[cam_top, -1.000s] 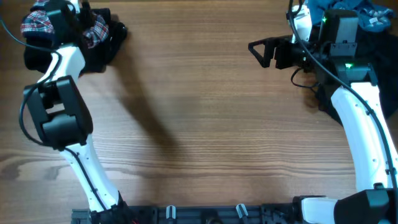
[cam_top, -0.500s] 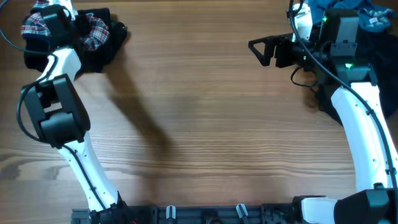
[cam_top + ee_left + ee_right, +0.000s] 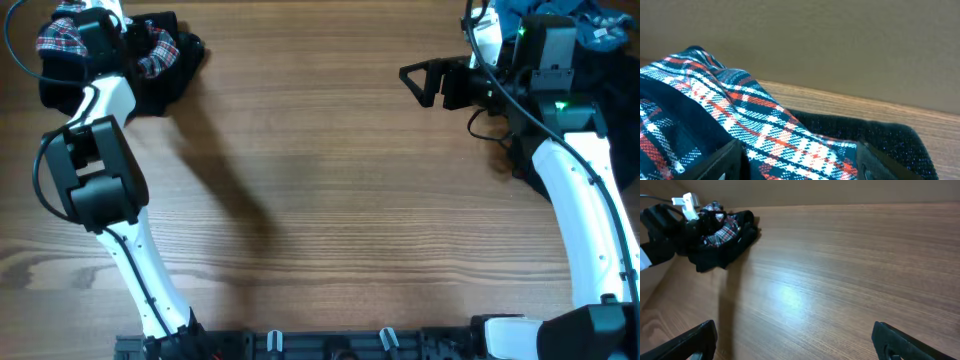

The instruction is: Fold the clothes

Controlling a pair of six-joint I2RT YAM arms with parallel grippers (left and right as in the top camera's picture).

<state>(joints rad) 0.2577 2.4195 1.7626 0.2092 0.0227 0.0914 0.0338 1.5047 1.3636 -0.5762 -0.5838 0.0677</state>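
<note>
The clothes lie in a heap at the table's back left: the red, navy and white plaid cloth (image 3: 58,36) on top of a black garment (image 3: 160,80). My left gripper (image 3: 100,30) hangs over this heap. In the left wrist view its jaws stand wide apart (image 3: 797,162), with the plaid cloth (image 3: 740,115) bulging between the fingers (image 3: 730,160); the pale-speckled black garment (image 3: 885,142) lies to the right. My right gripper (image 3: 418,80) is open and empty above bare table; its fingers (image 3: 687,345) frame wood. Teal-blue clothes (image 3: 545,12) lie at the back right.
A dark garment (image 3: 622,100) lies behind my right arm at the right edge. The wooden table (image 3: 330,200) stretches between the two arms. In the right wrist view the clothes heap (image 3: 722,232) shows far off at upper left. A wall rises just behind the heap (image 3: 840,45).
My left wrist has shifted slightly over the heap, first a little left, then back. The right arm has not moved.
</note>
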